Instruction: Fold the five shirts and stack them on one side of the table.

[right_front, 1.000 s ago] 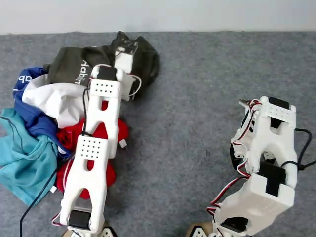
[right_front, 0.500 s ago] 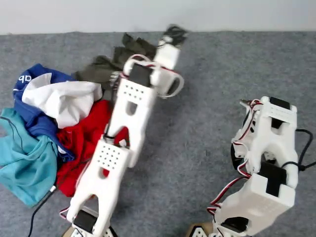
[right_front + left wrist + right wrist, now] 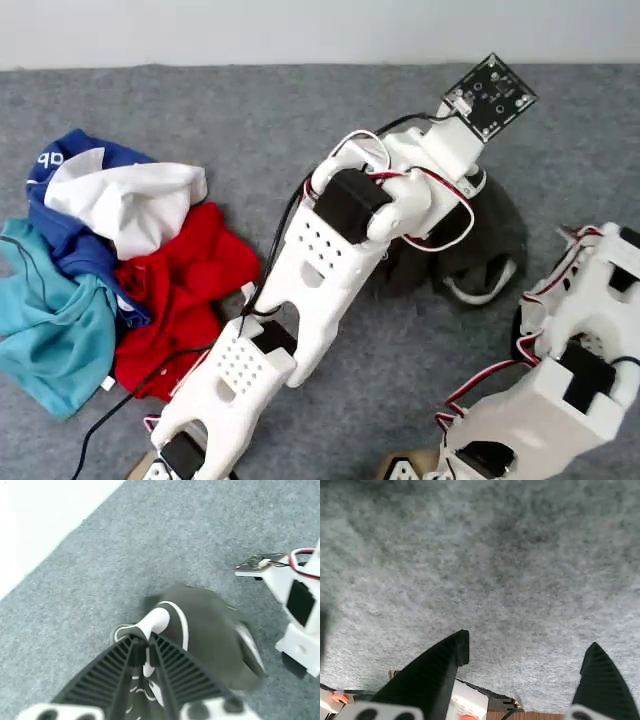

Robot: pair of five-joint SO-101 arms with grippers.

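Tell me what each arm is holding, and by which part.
The left arm's fingers are shut on the dark shirt at its white print. The right arm's fingers are open, holding nothing.

Illumination is bright and diffuse, from overhead. Soft shadows lie on the desk [image 3: 250, 110] beneath the left arm [image 3: 320, 265] and dark shirt [image 3: 490, 235]. The wall [image 3: 300, 30] is near-saturated white.

Left claw [image 3: 141, 649] pinches the dark shirt [image 3: 212, 630] by its white print — grey carpet [image 3: 175, 540] beneath.
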